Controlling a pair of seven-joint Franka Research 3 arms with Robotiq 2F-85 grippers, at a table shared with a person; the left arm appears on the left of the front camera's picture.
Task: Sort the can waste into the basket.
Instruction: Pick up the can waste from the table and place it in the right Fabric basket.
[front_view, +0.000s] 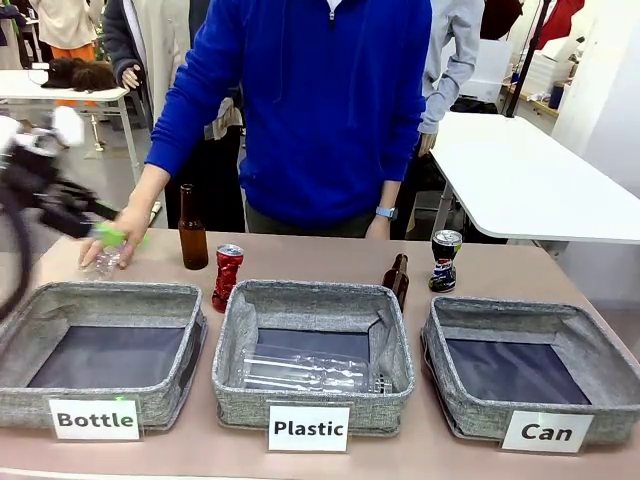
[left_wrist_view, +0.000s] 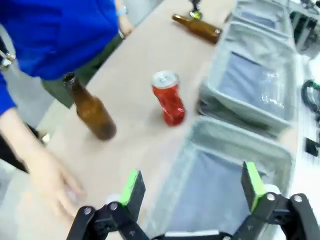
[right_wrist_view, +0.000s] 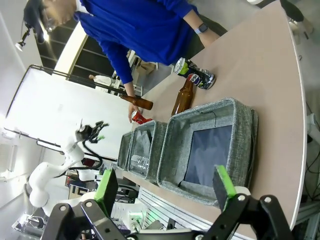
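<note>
A crushed red can (front_view: 228, 277) stands on the table behind the gap between the "Bottle" and "Plastic" baskets, also in the left wrist view (left_wrist_view: 168, 97) and far off in the right wrist view (right_wrist_view: 140, 118). A dark dented can (front_view: 445, 260) (right_wrist_view: 197, 75) stands behind the grey basket labelled "Can" (front_view: 590, 345) (right_wrist_view: 245, 135), whose dark bottom is bare. My left gripper (front_view: 108, 232) (left_wrist_view: 192, 187) is open and holds nothing, at the table's far left over the "Bottle" basket's back edge, beside the person's hand (front_view: 125, 232). My right gripper (right_wrist_view: 165, 184) is open, above and in front of the "Can" basket.
The person's hand (left_wrist_view: 50, 182) rests on a clear plastic bottle (front_view: 105, 260). One brown bottle (front_view: 192, 230) (left_wrist_view: 92, 112) stands left of the red can, another (front_view: 397, 280) (right_wrist_view: 184, 100) lies behind the "Plastic" basket (front_view: 395, 350), which holds clear bottles. The "Bottle" basket (front_view: 30, 320) sits at the left.
</note>
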